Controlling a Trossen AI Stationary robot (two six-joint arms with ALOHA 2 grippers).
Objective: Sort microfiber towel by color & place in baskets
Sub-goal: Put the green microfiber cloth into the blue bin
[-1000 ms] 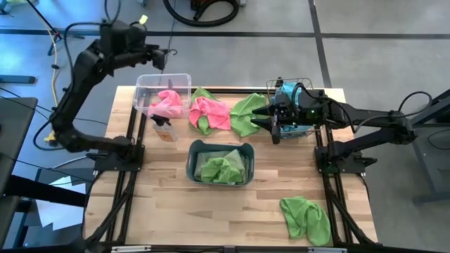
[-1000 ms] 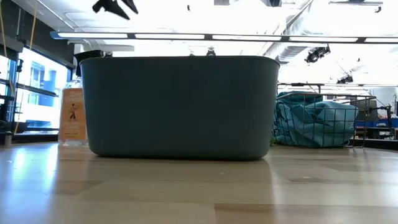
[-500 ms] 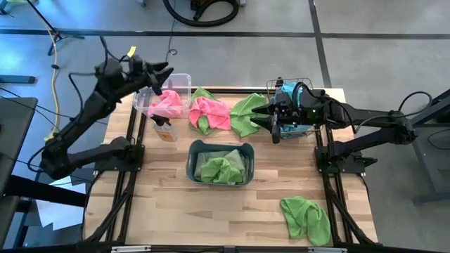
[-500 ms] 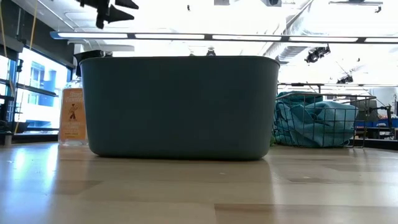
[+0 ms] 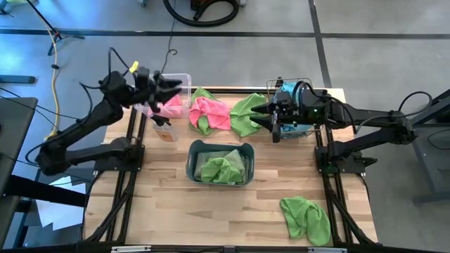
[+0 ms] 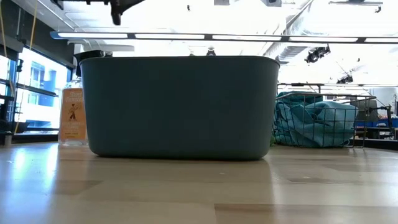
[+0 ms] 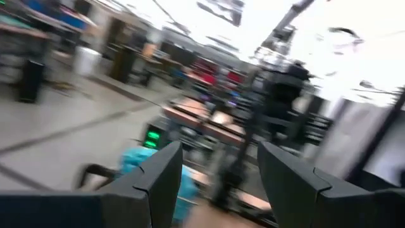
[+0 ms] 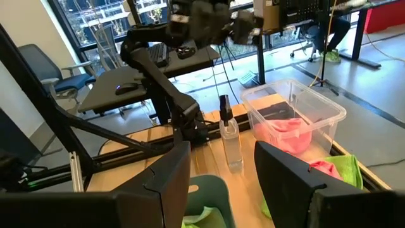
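My left gripper (image 5: 174,88) hovers open over the clear plastic bin (image 5: 181,79), which holds a pink towel (image 5: 169,102); its fingers point toward the table's right. In the left wrist view the gripper (image 7: 218,174) holds nothing. My right gripper (image 5: 261,117) waits open in front of the dark wire-mesh basket (image 5: 290,86) of blue towels, beside a green towel (image 5: 246,114); nothing lies between its fingers in the right wrist view (image 8: 221,171). A pink towel (image 5: 211,112) lies on a green one at the table's far side. The grey-blue tub (image 5: 220,147) holds a green towel (image 5: 221,169).
A spray bottle (image 5: 163,130) stands just near of the clear bin. Another green towel (image 5: 306,219) lies at the near right corner. In the low view the tub (image 6: 180,106) fills the middle, with the wire basket (image 6: 317,121) and bottle (image 6: 73,118) behind.
My left arm has swung from beyond the table's far left edge toward the near side and the right, coming over the clear bin with its fingers still open. The right arm and all towels have kept still.
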